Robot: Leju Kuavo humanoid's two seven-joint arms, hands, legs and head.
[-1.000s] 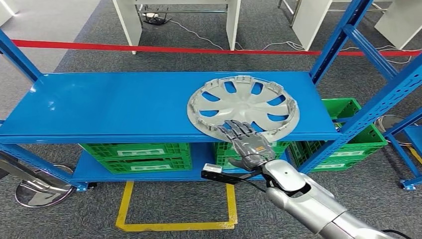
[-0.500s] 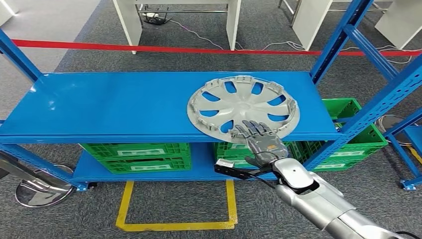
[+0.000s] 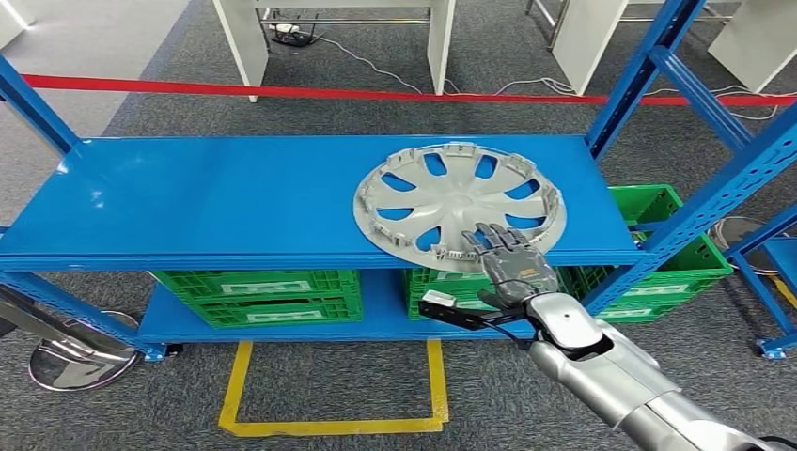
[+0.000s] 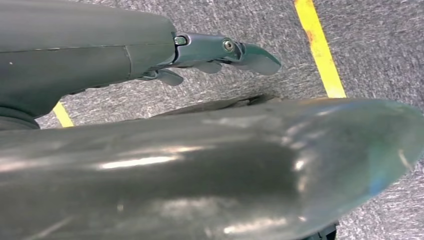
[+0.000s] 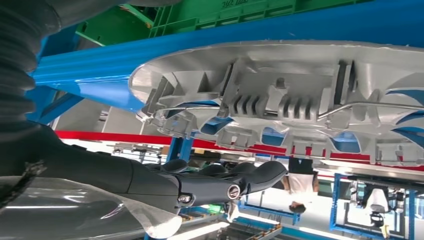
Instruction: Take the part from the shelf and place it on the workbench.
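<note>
The part is a grey wheel cover (image 3: 461, 202) lying inner side up on the right half of the blue shelf (image 3: 207, 197), its near rim reaching the shelf's front edge. My right hand (image 3: 507, 258) is at that near rim with its fingers stretched out flat over the edge, holding nothing. In the right wrist view the wheel cover's ribbed rim (image 5: 300, 90) is close to the dark fingers (image 5: 200, 182), with a gap between them. In the left wrist view my left hand (image 4: 220, 50) hangs over the grey floor, its fingers apart and holding nothing.
Blue shelf uprights (image 3: 648, 75) slant up at the right of the wheel cover. Green crates (image 3: 258, 296) sit on the lower level, and another (image 3: 658, 244) is at the right. A red tape line (image 3: 282, 91) runs behind, and yellow floor marking (image 3: 329, 425) lies in front.
My right hand has slid to the right along the shelf's front edge and reached further over the wheel cover's near rim. The wheel cover has not moved.
</note>
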